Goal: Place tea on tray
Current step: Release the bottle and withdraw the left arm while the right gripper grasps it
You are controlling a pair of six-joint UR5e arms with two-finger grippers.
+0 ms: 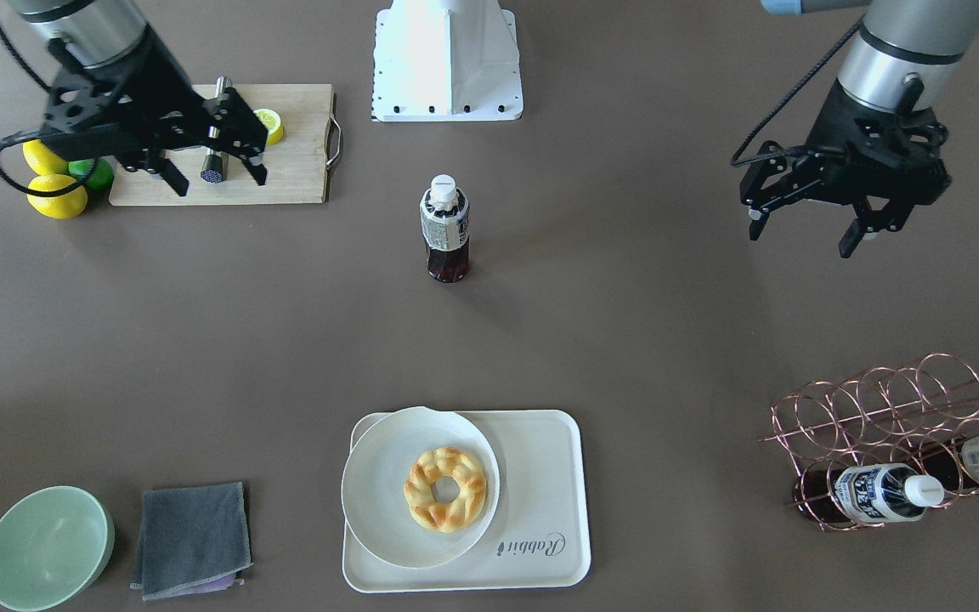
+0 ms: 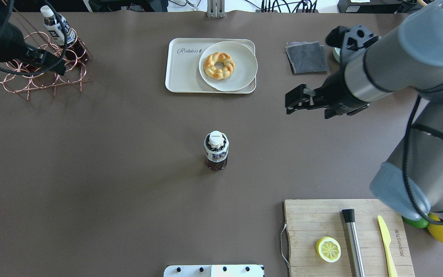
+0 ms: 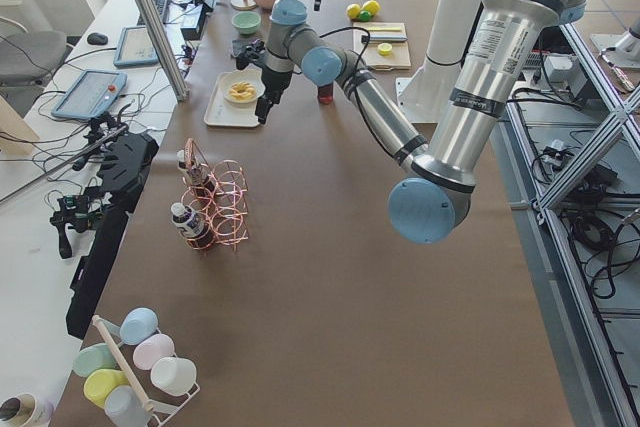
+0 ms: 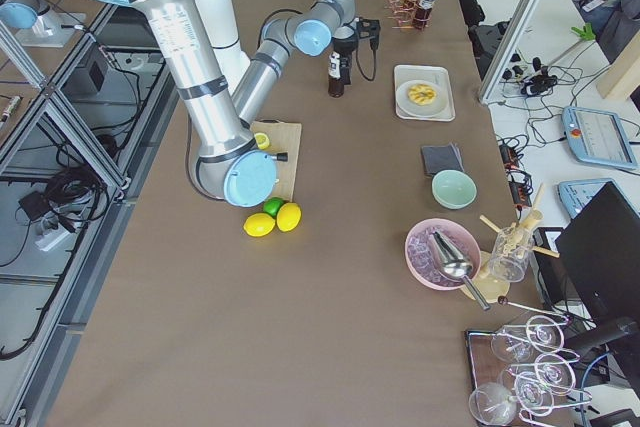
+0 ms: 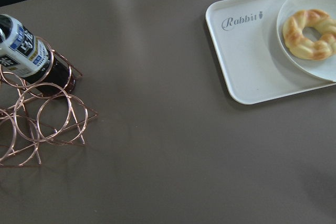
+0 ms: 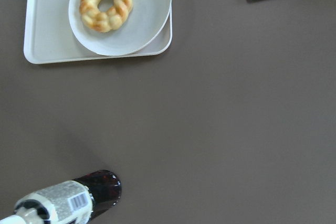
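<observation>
One tea bottle (image 1: 444, 225) stands upright alone at the table's middle; it also shows in the overhead view (image 2: 216, 151) and at the bottom left of the right wrist view (image 6: 68, 203). The cream tray (image 1: 540, 484) with "Rabbit" print lies at the far side (image 2: 185, 73) and holds a round white plate (image 1: 379, 501) with a doughnut (image 1: 445, 489). My right gripper (image 1: 216, 174) hangs open and empty in the air, to the right of the bottle (image 2: 296, 102). My left gripper (image 1: 804, 234) is open and empty, near the copper rack (image 2: 40, 79).
The copper wire rack (image 1: 880, 408) holds two more upright tea bottles (image 1: 880, 493). A wooden cutting board (image 2: 310, 215) carries a lemon half (image 2: 328, 249), a steel muddler and a yellow knife. Lemons and a lime (image 1: 93, 170), a green bowl (image 1: 48, 548) and a grey cloth (image 1: 192, 537) lie around.
</observation>
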